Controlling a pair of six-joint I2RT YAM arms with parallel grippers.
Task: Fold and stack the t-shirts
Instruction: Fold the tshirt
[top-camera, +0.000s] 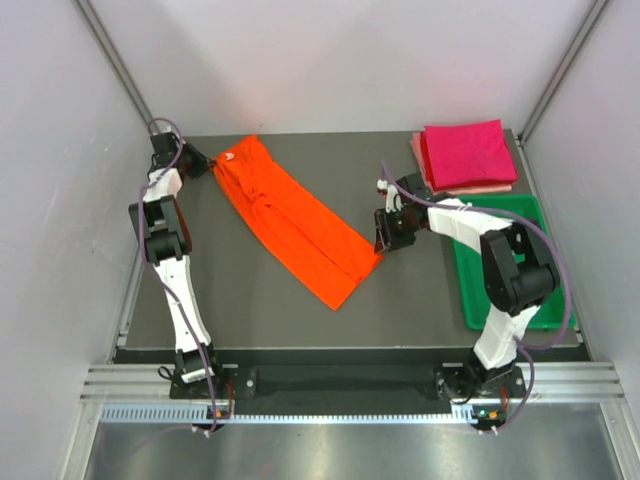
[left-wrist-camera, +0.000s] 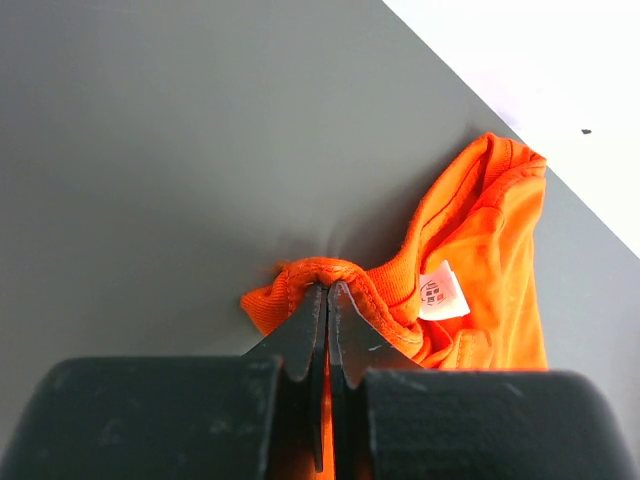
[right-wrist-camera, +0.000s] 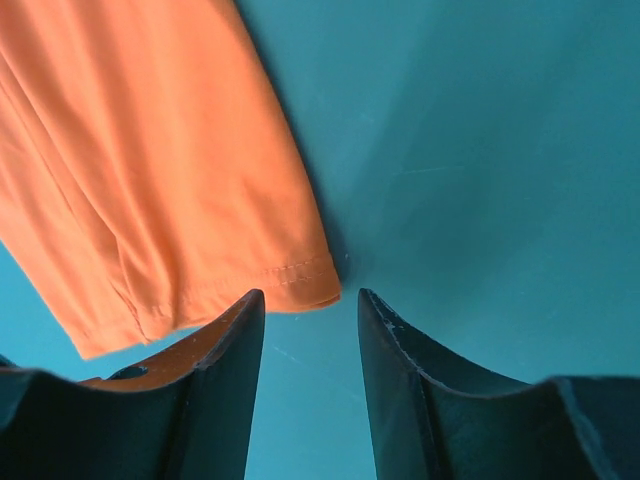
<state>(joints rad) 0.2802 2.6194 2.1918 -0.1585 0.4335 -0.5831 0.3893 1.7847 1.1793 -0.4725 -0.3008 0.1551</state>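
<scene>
The bright orange t-shirt (top-camera: 295, 225) lies as a long narrow band, running diagonally from the table's far left toward its middle. My left gripper (top-camera: 205, 165) is at the shirt's far end, shut on a bunched fold of the collar edge (left-wrist-camera: 330, 272); a white label (left-wrist-camera: 442, 290) shows beside it. My right gripper (top-camera: 383, 243) stands open at the shirt's near hem corner (right-wrist-camera: 300, 280), and nothing is between its fingers (right-wrist-camera: 311, 295). The magenta t-shirt (top-camera: 465, 152) is folded square on top of the pale pink one (top-camera: 480, 188) at the far right.
A green plastic tray (top-camera: 468, 290) sits along the right side, partly under my right arm. White walls and metal posts close in the dark table (top-camera: 260, 310) on three sides.
</scene>
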